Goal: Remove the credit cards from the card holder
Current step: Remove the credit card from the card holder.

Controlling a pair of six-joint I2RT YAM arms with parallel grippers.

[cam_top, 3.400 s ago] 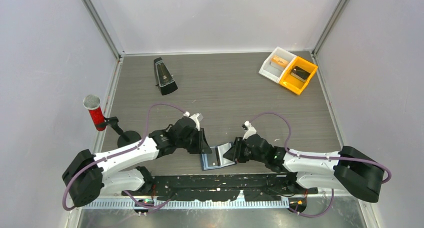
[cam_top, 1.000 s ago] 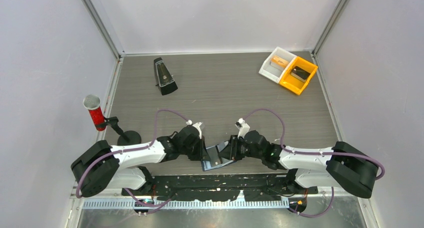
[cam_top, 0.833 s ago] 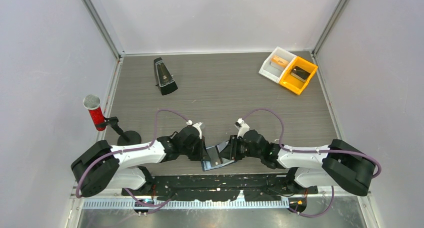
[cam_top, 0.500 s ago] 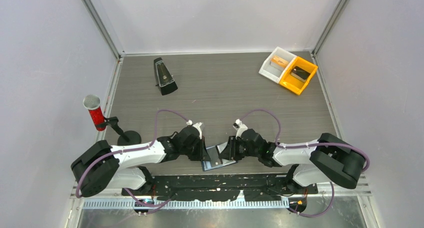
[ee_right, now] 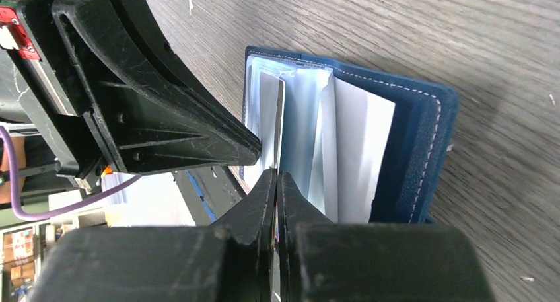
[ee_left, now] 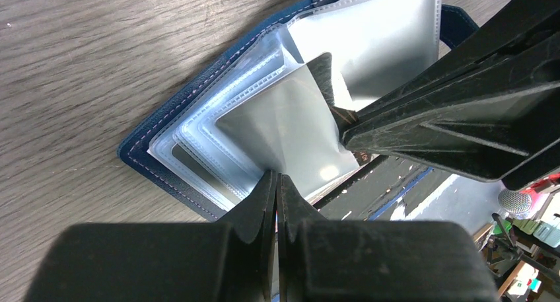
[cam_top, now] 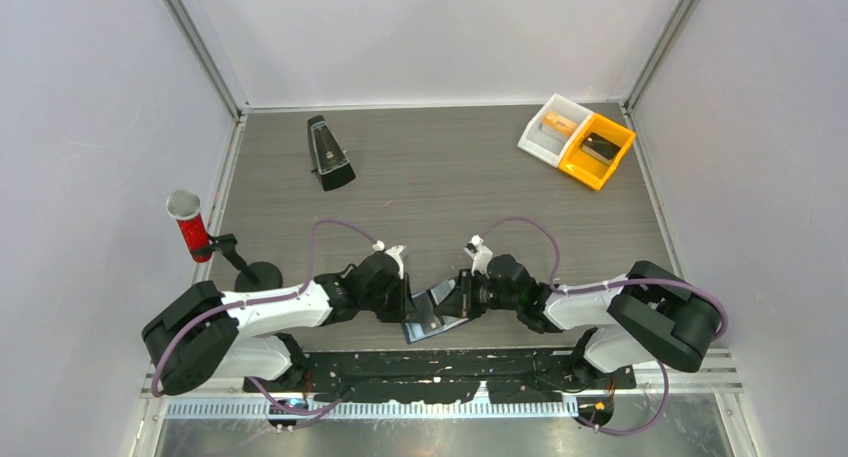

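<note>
The navy card holder (cam_top: 430, 313) lies open at the table's near edge, between my two grippers. In the left wrist view its navy cover (ee_left: 142, 153) holds several clear plastic leaves, and one leaf (ee_left: 284, 127) stands lifted. My left gripper (ee_left: 278, 178) is shut on that leaf's near edge. My right gripper (ee_right: 277, 173) is shut on the edge of a dark card that sticks out of the same leaf's pocket. A whitish panel (ee_right: 360, 150) sits in the holder (ee_right: 413, 137). No orange-yellow card shows. The pinched leaf holds a card.
A black metronome (cam_top: 328, 154) stands at the back left. A red microphone on a stand (cam_top: 190, 222) is at the left edge. A white bin (cam_top: 555, 129) and a yellow bin (cam_top: 597, 149) with blocks sit at the back right. A black rail (cam_top: 440, 362) runs below the holder.
The grippers have closed in on the holder from both sides. The right gripper has shifted left and its arm has folded, and the holder's leaf has risen off the flat.
</note>
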